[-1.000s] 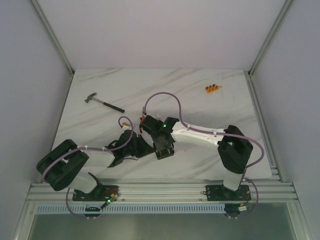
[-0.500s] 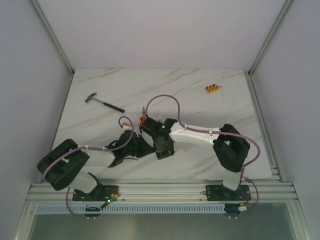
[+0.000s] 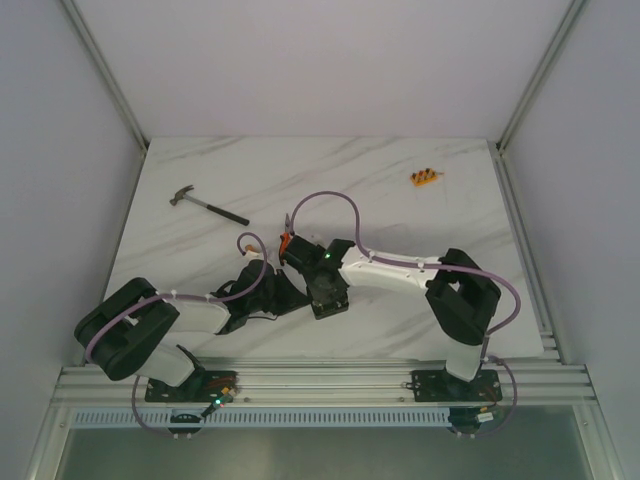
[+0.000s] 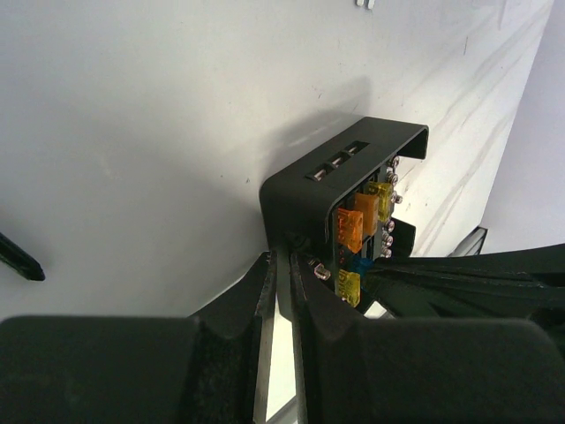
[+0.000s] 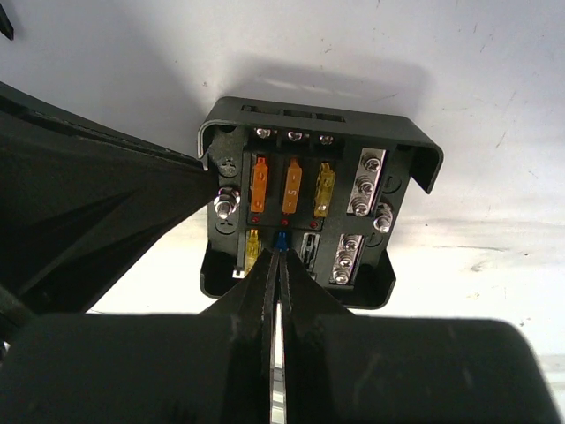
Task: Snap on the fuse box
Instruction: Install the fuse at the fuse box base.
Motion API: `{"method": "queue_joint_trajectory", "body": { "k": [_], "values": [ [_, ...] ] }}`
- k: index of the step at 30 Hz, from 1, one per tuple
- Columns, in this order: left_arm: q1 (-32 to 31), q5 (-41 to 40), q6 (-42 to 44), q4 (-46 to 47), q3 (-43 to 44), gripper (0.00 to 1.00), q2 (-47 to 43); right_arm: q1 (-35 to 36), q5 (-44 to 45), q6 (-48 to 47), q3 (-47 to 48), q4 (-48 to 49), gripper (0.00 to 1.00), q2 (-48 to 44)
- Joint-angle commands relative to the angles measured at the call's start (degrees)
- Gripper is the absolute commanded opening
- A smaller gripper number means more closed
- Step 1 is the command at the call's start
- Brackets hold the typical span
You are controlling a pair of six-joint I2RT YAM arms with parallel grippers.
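Observation:
The fuse box point(image 5: 300, 203) is a black square box lying open on the white table, with orange and yellow fuses and silver screws showing inside. It also shows in the left wrist view point(image 4: 340, 190). My left gripper point(image 4: 284, 261) is shut on the box's near side wall. My right gripper point(image 5: 281, 252) is shut on a small blue fuse point(image 5: 282, 238) in the box's lower row. The left gripper's dark finger point(image 5: 97, 203) touches the box's left side. No clear lid is in view. In the top view both wrists hide the box.
A hammer point(image 3: 208, 206) lies at the back left. A small orange strip of fuses point(image 3: 425, 178) lies at the back right. An orange-handled tool point(image 3: 286, 240) pokes out just behind the wrists. The table's near rail point(image 3: 320, 380) runs below the arms.
My right arm's elbow has shifted a little left and its wrist has settled lower over the box. My left arm has not moved.

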Motion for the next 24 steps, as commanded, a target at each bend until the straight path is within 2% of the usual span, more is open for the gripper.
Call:
{"method": "queue_joint_trajectory", "body": {
  "k": [1, 5, 8, 15, 17, 19, 24],
  "values": [
    [-0.2, -1.5, 0.2, -4.9, -0.8, 0.2, 1.8, 2.8, -8.3, -0.4, -10.9, -3.4, 0.0, 10.5],
    [-0.2, -1.5, 0.0, -5.0, -1.0, 0.2, 1.8, 3.3, -10.5, -0.2, -16.6, -0.5, 0.0, 14.3],
    [-0.2, -1.6, 0.0, -5.2, -1.1, 0.2, 1.4, 3.3, -9.1, 0.3, -17.9, -0.3, 0.0, 13.2],
    [-0.2, -2.0, -0.1, -5.7, -1.3, 0.2, 0.0, 3.3, -3.0, -0.7, -5.2, -0.6, 0.0, 1.4],
    [-0.2, -2.8, 0.0, -6.6, -1.6, 0.2, -1.2, 3.2, 0.0, -1.3, -1.1, -0.7, 0.05, -1.7],
    [-0.2, -3.9, 0.2, -8.0, -1.9, 0.21, -3.1, 2.9, 2.7, -1.8, 1.5, -0.5, 0.16, -4.6],
    [0.1, -6.6, 1.3, -11.8, -2.2, 0.25, -8.4, -0.8, 5.1, -3.5, 0.4, 1.7, 0.23, -10.3]
  ]
}}
